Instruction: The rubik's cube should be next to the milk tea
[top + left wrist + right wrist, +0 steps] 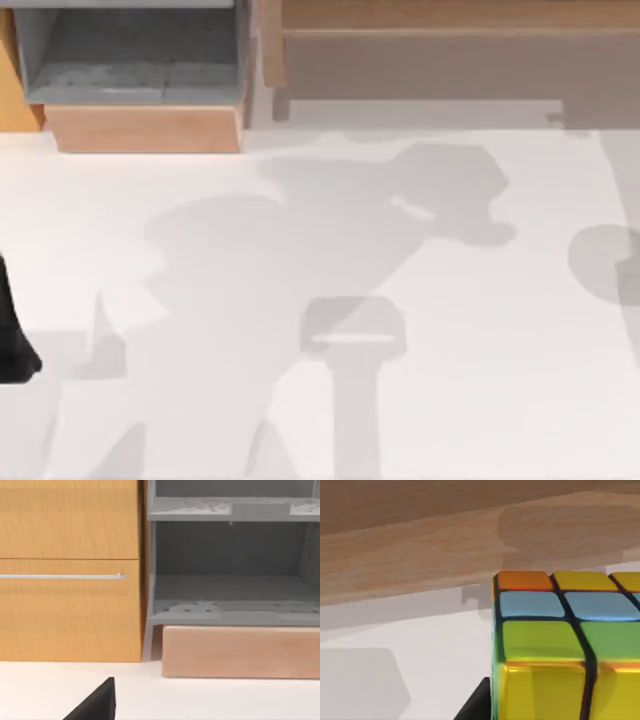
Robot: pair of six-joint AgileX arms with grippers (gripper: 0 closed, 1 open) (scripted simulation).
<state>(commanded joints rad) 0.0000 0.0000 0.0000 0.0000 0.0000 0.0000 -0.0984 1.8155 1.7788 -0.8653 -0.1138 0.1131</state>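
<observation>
The rubik's cube [555, 645] is very close in the right wrist view, with orange, yellow, blue and green squares and dark grid lines. It sits above the white table [420, 650], in front of a wooden board. A dark fingertip [476, 705] of my right gripper presses against the cube's side, so the gripper is shut on it. My left arm [15, 345] is a dark shape at the table's left edge. The milk tea is out of view.
A grey open shelf [135, 55] on a pale wooden base [145, 128] stands at the back left, beside an orange wooden cabinet [70, 580] with a metal handle. A long wooden board [450, 20] runs along the back right. Arm shadows fall across the table's middle.
</observation>
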